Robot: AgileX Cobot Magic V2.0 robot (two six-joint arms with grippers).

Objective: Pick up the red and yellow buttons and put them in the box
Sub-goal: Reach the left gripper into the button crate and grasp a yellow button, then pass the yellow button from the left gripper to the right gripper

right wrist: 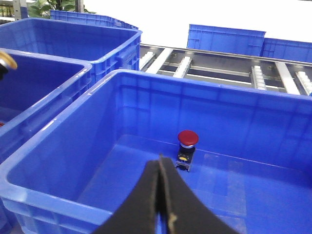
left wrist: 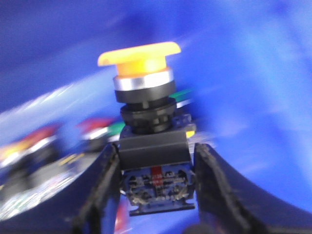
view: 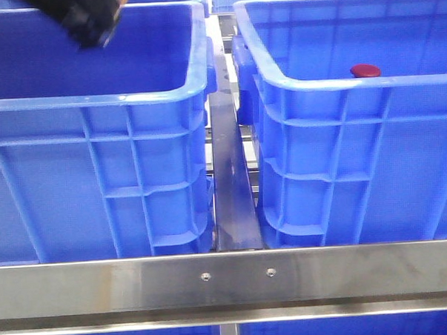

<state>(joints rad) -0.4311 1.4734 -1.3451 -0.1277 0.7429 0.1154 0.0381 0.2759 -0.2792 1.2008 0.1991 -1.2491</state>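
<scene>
- While the left tool (left wrist: pixel 155 168) hangs over the left blue crate (view: pixel 95 106), its jaws are clamped on the dark body of a yellow mushroom-head push button (left wrist: pixel 141 63).
- Blurred red and green push buttons (left wrist: pixel 95 129) lie below it.
- The right tool (right wrist: pixel 162 187), fingers pressed together, empty, hovers over the right blue crate (right wrist: pixel 146 97).
- A red mushroom-head push button (right wrist: pixel 187 146) stands upright on that crate's floor.
</scene>
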